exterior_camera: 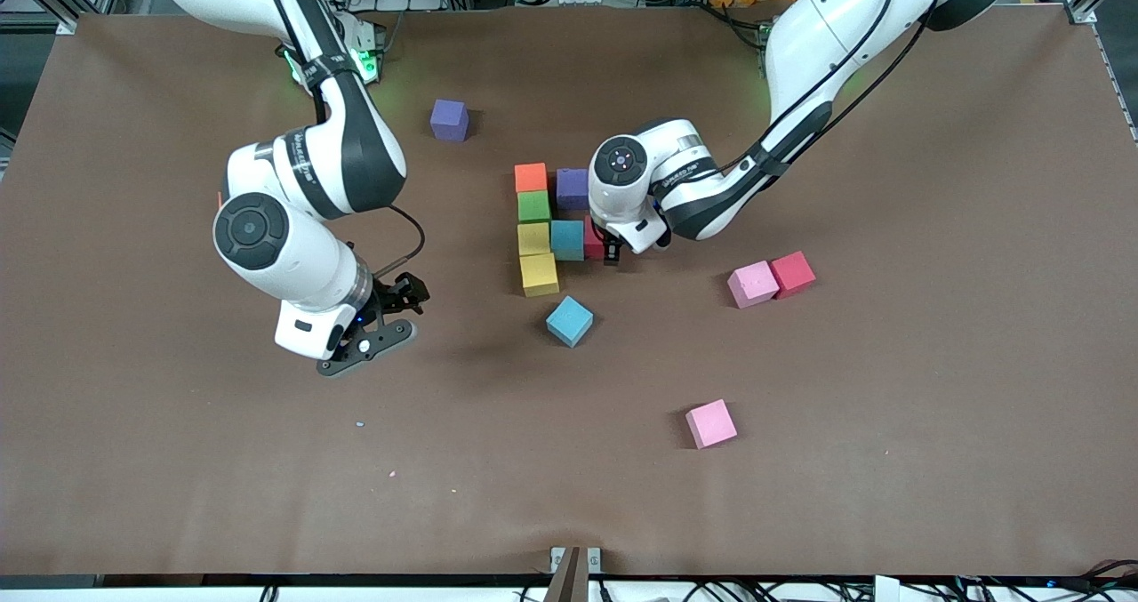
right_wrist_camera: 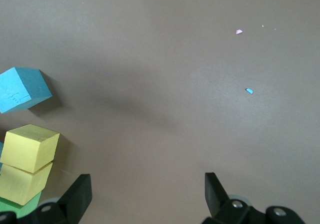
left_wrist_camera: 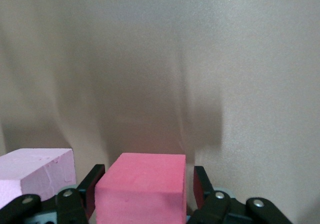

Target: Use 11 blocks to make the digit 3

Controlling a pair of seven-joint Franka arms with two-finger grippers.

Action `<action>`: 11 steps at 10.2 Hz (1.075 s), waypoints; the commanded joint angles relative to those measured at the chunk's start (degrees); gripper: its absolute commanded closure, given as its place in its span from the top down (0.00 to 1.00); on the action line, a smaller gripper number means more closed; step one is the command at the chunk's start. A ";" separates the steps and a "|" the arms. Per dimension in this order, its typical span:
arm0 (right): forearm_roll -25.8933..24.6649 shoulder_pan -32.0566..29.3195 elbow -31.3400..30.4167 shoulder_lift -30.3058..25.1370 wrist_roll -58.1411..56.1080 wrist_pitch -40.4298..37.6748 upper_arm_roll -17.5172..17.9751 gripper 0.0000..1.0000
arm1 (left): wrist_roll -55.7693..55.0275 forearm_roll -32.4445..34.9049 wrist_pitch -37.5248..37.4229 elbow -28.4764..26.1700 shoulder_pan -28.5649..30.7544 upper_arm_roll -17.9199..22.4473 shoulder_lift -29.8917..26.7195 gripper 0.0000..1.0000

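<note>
Brown table [exterior_camera: 889,406] carries 13 blocks [exterior_camera: 538,233], none in containers.

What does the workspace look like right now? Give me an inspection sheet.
Surface: brown table, flat, some creases.
Job's things: seven cubes joined, orange, green and two yellow in a column, purple, light blue and red block beside it. Loose: orange, purple, light blue, touching pink and red, pink.
Clutter: foam crumbs.
Grippers: left gripper open, fingers either side of the red block; right gripper open over bare table, waiting.
Cables: black cable looped at the right wrist.
Surroundings: metal frame, wiring along the robots' edge.
</note>
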 commanded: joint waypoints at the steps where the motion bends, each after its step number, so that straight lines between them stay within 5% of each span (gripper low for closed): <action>1: -0.59 0.30 -0.96 -0.66 0.30 2.51 1.15 1.00 | 0.07 0.51 0.20 0.49 -0.56 0.44 -0.15 0.96; 3: -0.50 1.70 -0.96 0.21 3.61 4.80 1.23 1.00 | 0.07 0.25 0.20 0.49 -0.65 0.44 -0.15 0.96; 8: -0.41 4.25 -1.05 3.64 5.74 12.53 2.11 1.00 | -0.11 -0.28 0.20 1.28 -0.65 0.44 0.03 0.60; 11: -0.41 4.52 -1.14 4.08 5.75 12.90 2.55 1.00 | -0.02 -0.28 0.20 1.28 -0.30 0.44 0.03 0.59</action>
